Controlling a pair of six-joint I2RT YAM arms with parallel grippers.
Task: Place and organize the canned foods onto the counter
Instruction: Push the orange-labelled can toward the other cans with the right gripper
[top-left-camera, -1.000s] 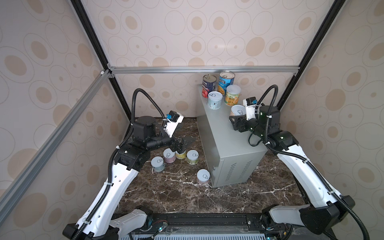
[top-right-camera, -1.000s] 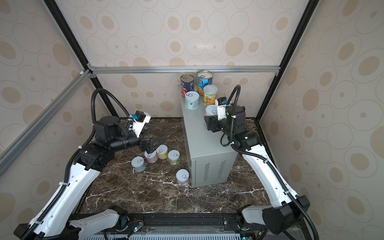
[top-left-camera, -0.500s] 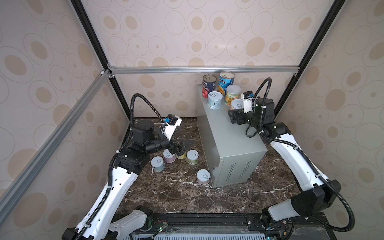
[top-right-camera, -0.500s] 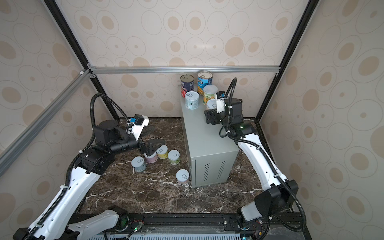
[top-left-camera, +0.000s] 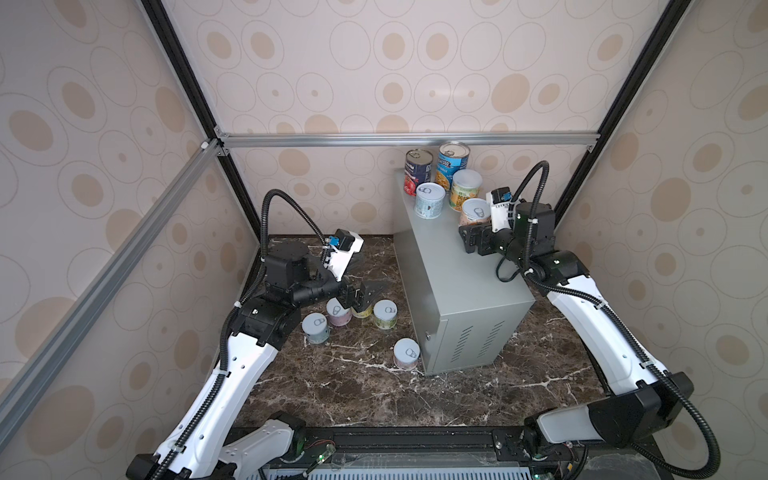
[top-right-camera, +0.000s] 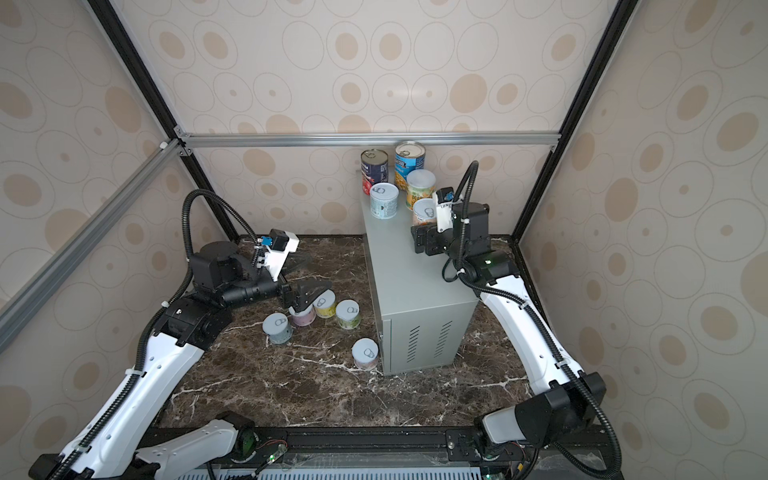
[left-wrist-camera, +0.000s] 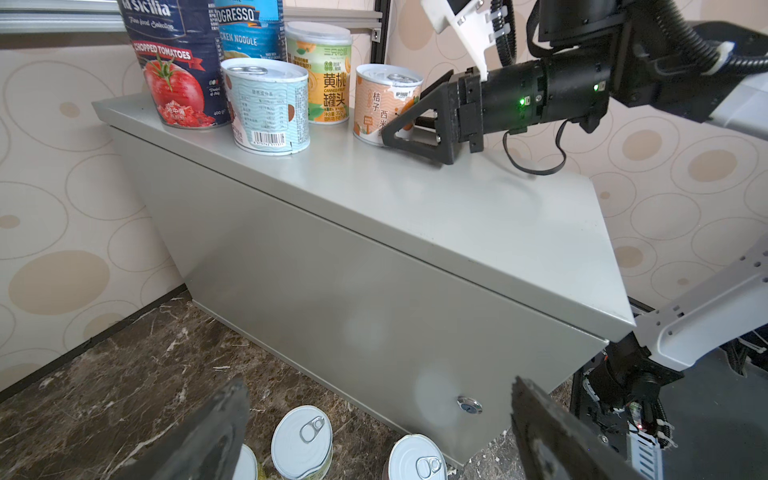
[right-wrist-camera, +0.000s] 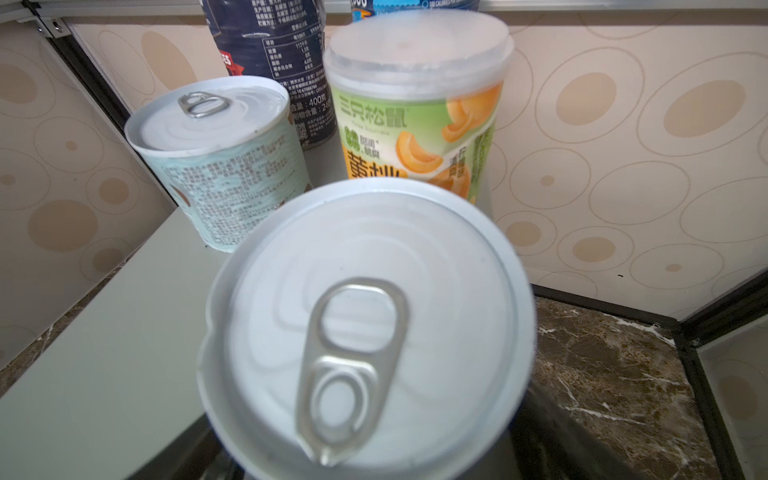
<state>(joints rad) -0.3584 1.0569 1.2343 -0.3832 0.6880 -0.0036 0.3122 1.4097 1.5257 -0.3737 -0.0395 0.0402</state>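
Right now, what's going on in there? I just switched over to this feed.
The grey counter holds five cans. The right gripper has its jaws either side of one of them, the orange-labelled can, which stands on the top; whether it grips is unclear. The left gripper hangs open over four short cans clustered on the marble surface; a fifth can stands alone near the counter's front corner.

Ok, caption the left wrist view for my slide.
Right gripper at the orange can atop the grey box; loose cans on the marble.
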